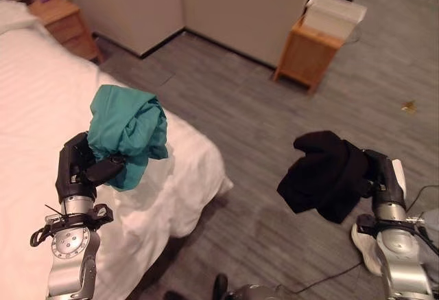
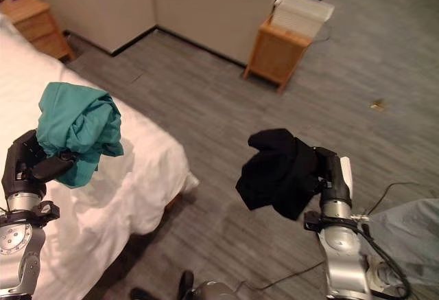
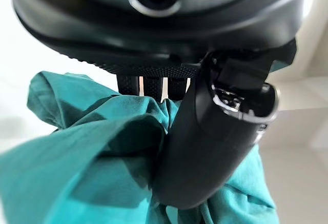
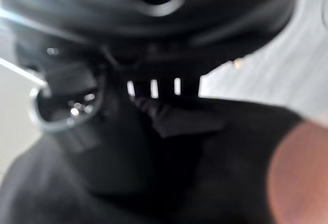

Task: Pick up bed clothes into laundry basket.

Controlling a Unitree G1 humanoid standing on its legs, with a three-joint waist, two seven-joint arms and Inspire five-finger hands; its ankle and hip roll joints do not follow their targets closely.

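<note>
Both arms are raised with the forearms about level, each hand carrying a bundle of clothing. The left hand (image 1: 81, 169), held over the bed (image 1: 41, 108) near its foot-end corner, has its thumb and fingers curled around a bunched teal garment (image 1: 127, 132), which bulges above the hand clear of the white sheet; the left wrist view shows the thumb pressed across the cloth. The right hand (image 2: 330, 173), held out over the grey wooden floor (image 1: 274, 128) well apart from the bed, grips a crumpled black garment (image 1: 328, 174) that hangs to the inner side of the hand. A white laundry basket (image 1: 334, 14) sits atop a wooden nightstand (image 1: 306, 54) against the far wall.
</note>
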